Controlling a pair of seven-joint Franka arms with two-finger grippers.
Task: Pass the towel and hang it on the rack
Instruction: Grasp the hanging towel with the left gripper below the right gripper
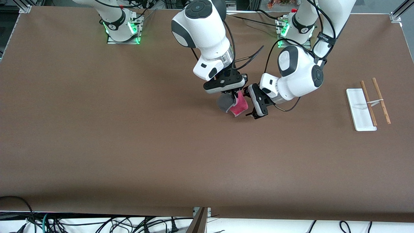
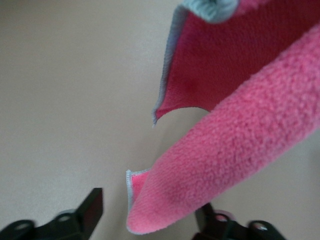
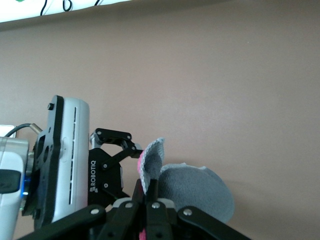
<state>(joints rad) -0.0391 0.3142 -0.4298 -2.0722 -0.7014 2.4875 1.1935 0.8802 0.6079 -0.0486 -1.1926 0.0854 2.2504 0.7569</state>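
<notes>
The towel [image 1: 235,104], pink-red on one face and gray on the other, hangs above the middle of the table. My right gripper [image 1: 231,95] is shut on its top edge, which also shows in the right wrist view [image 3: 150,187], with the towel [image 3: 197,192] drooping below. My left gripper [image 1: 245,103] is open beside the towel, its jaws on either side of the pink hanging end [image 2: 200,170]. In the left wrist view [image 2: 150,220] only the left-hand finger stands apart from the cloth. The rack [image 1: 359,111] stands toward the left arm's end of the table.
The rack's two brown rods [image 1: 381,100] are bare. My left gripper's body also shows in the right wrist view [image 3: 112,150], close to the towel. Cables lie along the table's front edge [image 1: 97,223]. Brown tabletop [image 1: 129,129] lies all around.
</notes>
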